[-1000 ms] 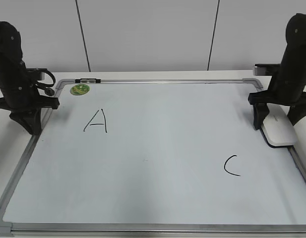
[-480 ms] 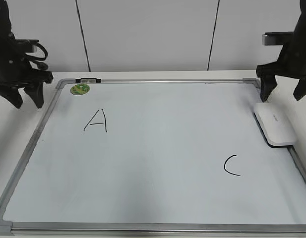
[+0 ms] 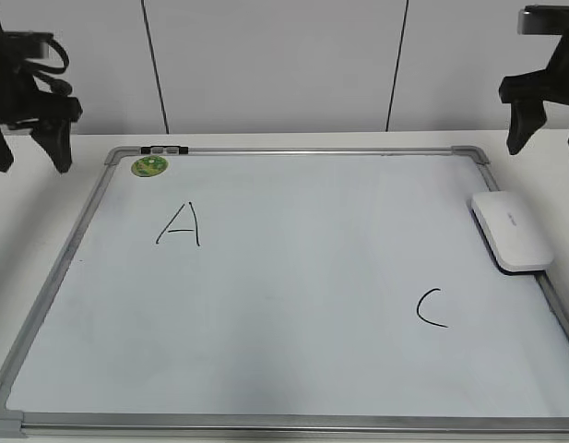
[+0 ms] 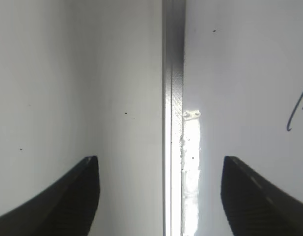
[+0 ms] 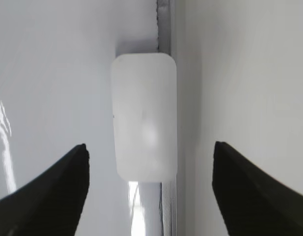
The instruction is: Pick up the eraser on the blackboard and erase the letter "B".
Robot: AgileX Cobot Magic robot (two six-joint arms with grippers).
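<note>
The white eraser point(image 3: 512, 231) lies on the right edge of the whiteboard point(image 3: 293, 426); it also shows in the right wrist view point(image 5: 144, 123). My right gripper point(image 3: 545, 138) is open and empty, raised above and behind the eraser, with its jaws point(image 5: 149, 189) spread wide. My left gripper point(image 3: 28, 152) is open and empty, raised over the board's left frame point(image 4: 173, 98); its jaws point(image 4: 160, 196) are wide apart. The board carries a black "A" point(image 3: 180, 225) and a black "C" point(image 3: 431, 308). No letter "B" shows anywhere on the board.
A round green magnet point(image 3: 148, 166) sits at the board's top left corner, next to a small black-and-white clip point(image 3: 164, 149) on the frame. The board lies on a white table point(image 3: 26, 231) with a pale panelled wall behind.
Both arms have risen and drawn back from the board. The right gripper lifted off the eraser, which stays on the right edge. The left gripper moved up.
</note>
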